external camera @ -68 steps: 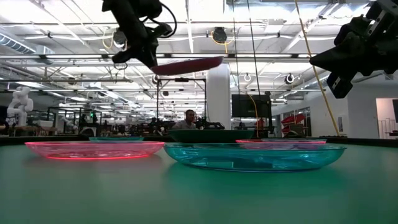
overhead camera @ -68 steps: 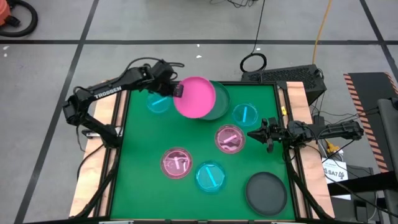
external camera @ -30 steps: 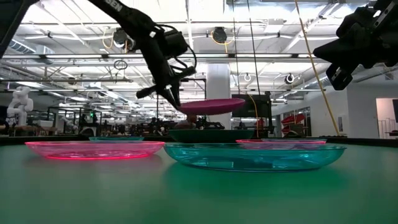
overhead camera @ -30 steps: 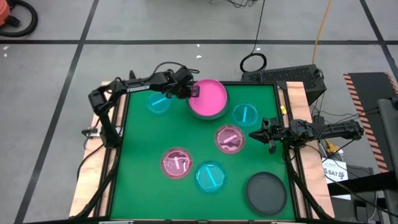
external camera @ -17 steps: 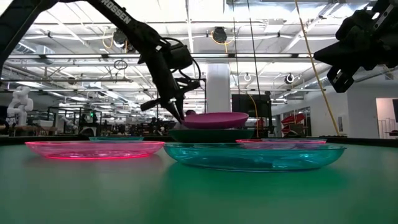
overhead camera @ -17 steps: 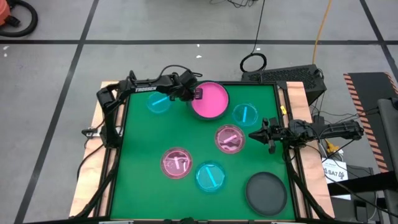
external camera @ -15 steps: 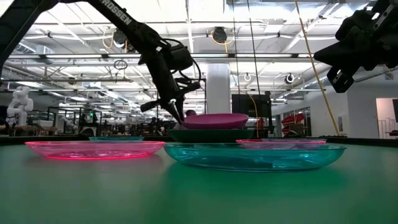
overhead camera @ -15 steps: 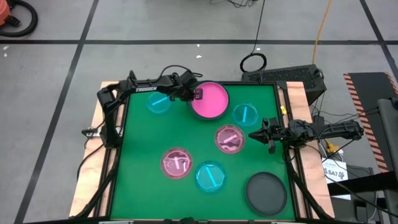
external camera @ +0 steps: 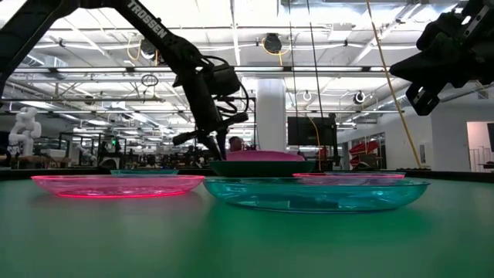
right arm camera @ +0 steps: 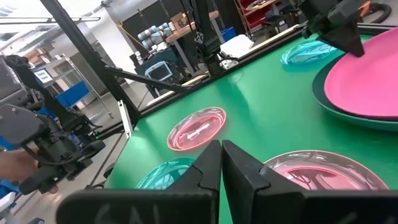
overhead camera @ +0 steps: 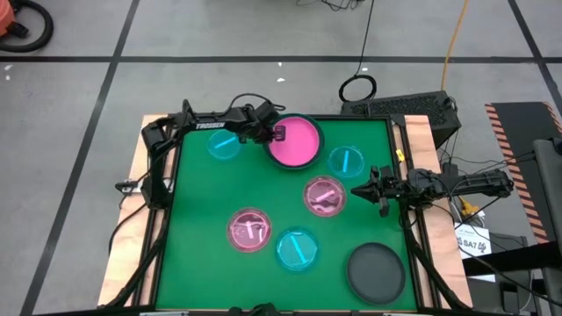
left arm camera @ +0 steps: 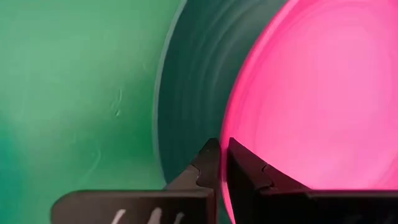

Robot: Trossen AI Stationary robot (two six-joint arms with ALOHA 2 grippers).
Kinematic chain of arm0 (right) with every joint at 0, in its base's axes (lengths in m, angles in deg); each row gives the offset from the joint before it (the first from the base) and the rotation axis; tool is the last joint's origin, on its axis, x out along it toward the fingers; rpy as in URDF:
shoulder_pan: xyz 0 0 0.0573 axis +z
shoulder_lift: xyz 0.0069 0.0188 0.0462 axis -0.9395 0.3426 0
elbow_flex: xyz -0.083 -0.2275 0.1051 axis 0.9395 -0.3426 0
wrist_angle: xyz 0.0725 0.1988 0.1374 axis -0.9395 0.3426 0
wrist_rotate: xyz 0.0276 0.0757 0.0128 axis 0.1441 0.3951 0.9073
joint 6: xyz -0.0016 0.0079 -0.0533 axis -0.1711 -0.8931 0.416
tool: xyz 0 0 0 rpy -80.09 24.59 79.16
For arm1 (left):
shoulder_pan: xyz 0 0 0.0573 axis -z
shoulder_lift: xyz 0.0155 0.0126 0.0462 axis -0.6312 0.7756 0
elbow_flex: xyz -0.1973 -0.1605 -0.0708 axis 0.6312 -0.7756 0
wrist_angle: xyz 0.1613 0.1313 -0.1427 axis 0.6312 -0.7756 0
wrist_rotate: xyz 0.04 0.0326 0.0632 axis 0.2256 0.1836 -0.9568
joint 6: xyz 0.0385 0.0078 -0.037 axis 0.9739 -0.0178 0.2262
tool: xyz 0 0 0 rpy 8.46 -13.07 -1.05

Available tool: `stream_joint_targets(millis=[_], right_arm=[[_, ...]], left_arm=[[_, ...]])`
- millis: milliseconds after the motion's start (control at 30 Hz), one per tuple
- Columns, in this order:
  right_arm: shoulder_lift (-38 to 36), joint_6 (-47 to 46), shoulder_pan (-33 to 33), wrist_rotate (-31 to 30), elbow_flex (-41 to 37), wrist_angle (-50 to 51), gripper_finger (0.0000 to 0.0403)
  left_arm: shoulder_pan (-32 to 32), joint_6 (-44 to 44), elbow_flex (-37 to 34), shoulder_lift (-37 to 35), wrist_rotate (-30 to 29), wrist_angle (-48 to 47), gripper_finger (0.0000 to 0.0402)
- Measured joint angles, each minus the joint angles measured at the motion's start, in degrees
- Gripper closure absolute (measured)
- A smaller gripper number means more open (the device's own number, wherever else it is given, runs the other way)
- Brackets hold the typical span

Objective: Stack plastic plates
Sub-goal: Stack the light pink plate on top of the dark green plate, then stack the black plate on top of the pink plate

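Note:
The opaque hot pink plate (overhead camera: 297, 142) lies inside a larger dark green-grey plate (left arm camera: 183, 106) at the table's far middle. In the low view it rests level in that plate (external camera: 262, 155). My left gripper (overhead camera: 276, 134) is at the pink plate's left rim, shut on it. My right gripper (overhead camera: 358, 189) hovers shut at the table's right side, above the cloth, touching nothing. Loose on the green table lie translucent cyan plates (overhead camera: 224, 144) (overhead camera: 346, 161) (overhead camera: 297, 249), translucent pink plates (overhead camera: 324, 195) (overhead camera: 249, 229) and a second dark plate (overhead camera: 376, 270). My left gripper pinches the pink plate's rim (left arm camera: 231, 134) on the plate's left side, between its two fingers. One finger (left arm camera: 205, 165) is over the dark plate, the other over the pink one. The fingers slant down from the table's left. The plate lies level in the dark plate.
The table's wooden edges (overhead camera: 140, 167) flank the green cloth. A black keyboard (overhead camera: 413, 107) lies beyond the far right corner. Bare cloth shows at the near left and in the middle between the plates.
My left gripper has come down with the pink plate. A second ago the plate hung a little above the dark green-grey plate; now it lies settled inside it. The fingers stay on its left rim.

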Motion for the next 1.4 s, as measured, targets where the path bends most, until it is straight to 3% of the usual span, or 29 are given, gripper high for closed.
stream_joint_targets(millis=[667,1033,1233,1400], right_arm=[[0.00,-0.84,0.00,0.09,0.00,0.00,0.0394],[-0.02,-2.81,0.00,0.12,0.00,-0.21,0.0394],[-0.02,-3.04,0.00,3.13,2.61,1.62,0.0398],[1.22,-2.79,-0.02,1.63,9.05,12.79,0.0401]], left_arm=[[0.00,-1.38,-0.01,0.11,-1.15,0.70,0.0365],[0.00,-3.20,0.27,0.11,-4.12,0.88,0.0264],[0.14,7.48,10.07,-0.55,-3.33,-7.02,0.0254],[0.34,19.03,21.03,-0.52,-3.06,-16.26,0.0254]])
